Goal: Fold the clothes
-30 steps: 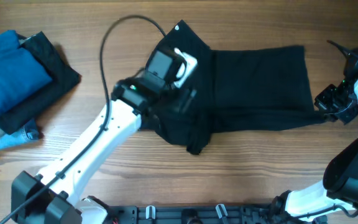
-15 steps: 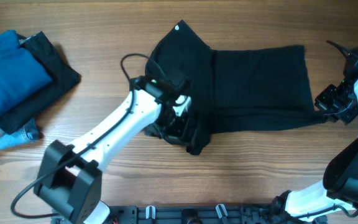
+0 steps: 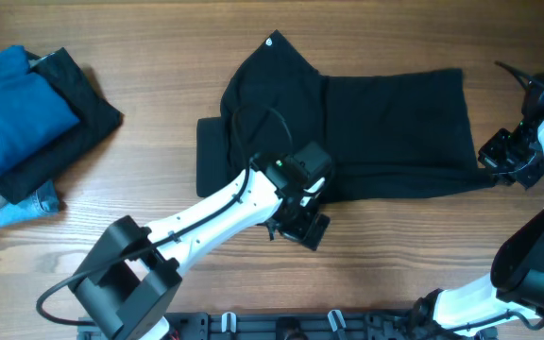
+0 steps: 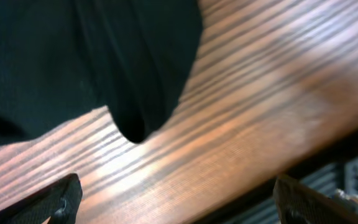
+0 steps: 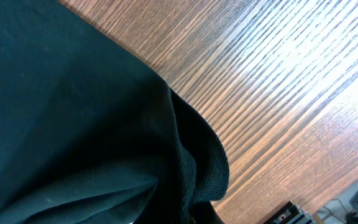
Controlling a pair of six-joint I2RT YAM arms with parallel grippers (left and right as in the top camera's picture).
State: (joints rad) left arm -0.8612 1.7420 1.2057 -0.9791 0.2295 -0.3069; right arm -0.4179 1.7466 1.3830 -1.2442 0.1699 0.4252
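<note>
The counter (image 3: 140,57) is wood-grain laminate, warm brown with fine straight streaks. The clothes (image 3: 385,123) lie across its middle and right. They are one broad, matte black garment, soft and limp. It is roughly rectangular on the right, with a rounded lobe rising at the upper left and a flat, squared flap folded out at the left edge. Shallow creases run along its lower border, and the right wrist view shows its edge rolled into a thick knitted ridge.

At far left sits a stack, with a bright blue garment (image 3: 12,104) on a plain black cloth (image 3: 88,118).

The left pincer (image 4: 179,200) is by the garment's lower left edge. It is released, its dark fingertips spread wide over bare wood, and a pointed tongue of black fabric lies just beyond them. The right pincer (image 3: 492,156) sits at the garment's lower right corner; it clasps the cloth.

A tiny white logo (image 3: 272,41) marks the lobe's top tip.
</note>
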